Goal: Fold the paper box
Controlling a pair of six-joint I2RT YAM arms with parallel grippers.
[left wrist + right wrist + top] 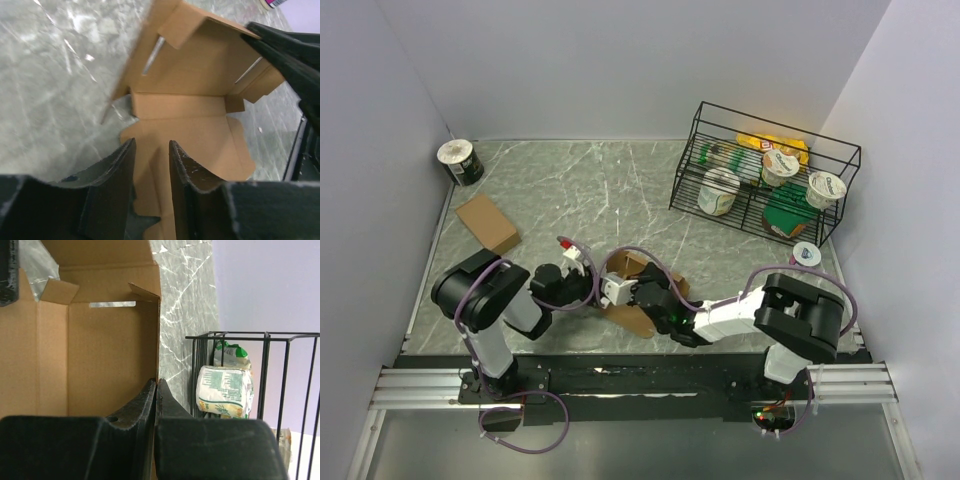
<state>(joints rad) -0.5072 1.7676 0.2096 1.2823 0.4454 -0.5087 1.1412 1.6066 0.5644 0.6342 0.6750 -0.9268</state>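
The wire basket (780, 127) stands well to the right of the paper box (632, 266) and behind it; it holds a large white tub (719, 190), two lidded cups (780, 167), a green packet (785, 212) and a yellow packet (770, 143). The paper box lies at the near middle of the table (590, 190), half formed; one slotted wall stands raised, side tabs bend inward, and a flat panel spreads on the surface. The right gripper (156, 382) has its fingers pressed together on the edge of the raised wall; the left gripper (151, 145) sits over the flat panel with fingers parted, cardboard showing through the gap.

The table's near edge runs just in front of the paper box, where both arms crowd in; bare marbled surface stretches behind it to the back wall.

A second brown box (488, 222) lies well to the left of the paper box and behind it; a paper cup (460, 162) stands farther back in that corner; a small white round thing (806, 254) sits far to the right.
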